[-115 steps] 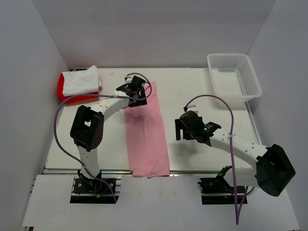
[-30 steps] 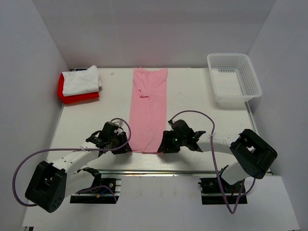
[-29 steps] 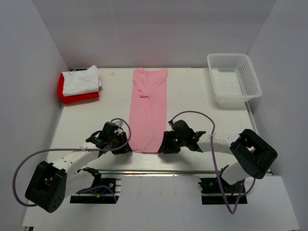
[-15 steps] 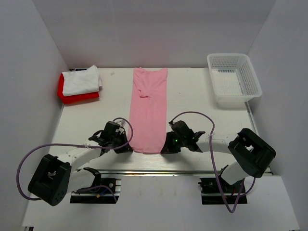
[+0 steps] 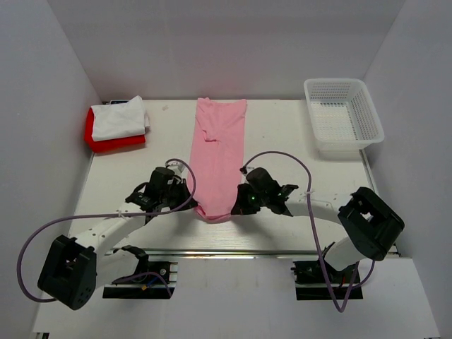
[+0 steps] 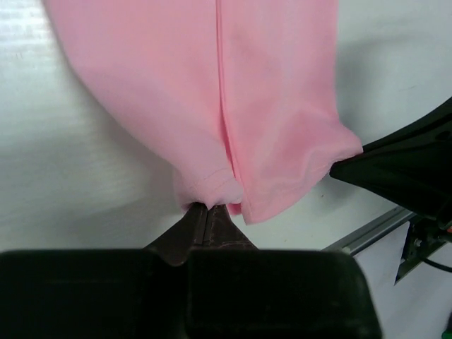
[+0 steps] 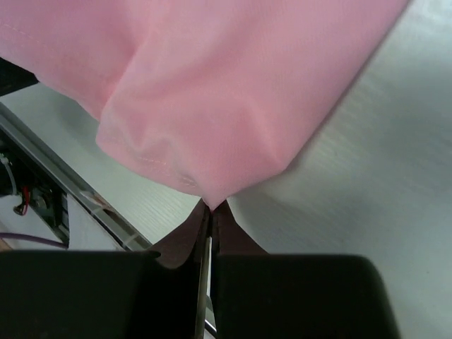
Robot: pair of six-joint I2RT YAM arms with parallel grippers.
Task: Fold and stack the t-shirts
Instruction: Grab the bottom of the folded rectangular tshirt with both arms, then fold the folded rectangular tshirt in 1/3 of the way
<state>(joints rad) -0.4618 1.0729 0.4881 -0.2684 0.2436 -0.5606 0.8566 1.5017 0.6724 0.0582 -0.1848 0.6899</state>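
Note:
A light pink t-shirt lies as a long narrow strip down the middle of the table, collar end at the back. Its near hem is lifted and sags between the two grippers. My left gripper is shut on the hem's left corner. My right gripper is shut on the hem's right corner. A folded white t-shirt lies on a folded red t-shirt at the back left.
A white mesh basket stands at the back right corner. The table's metal front rail runs just behind the arm bases. White walls close in the left, back and right sides.
Both grippers closed on the pink t-shirt's near corners and carried the hem up and towards the back. The near end no longer lies flat at the front edge.

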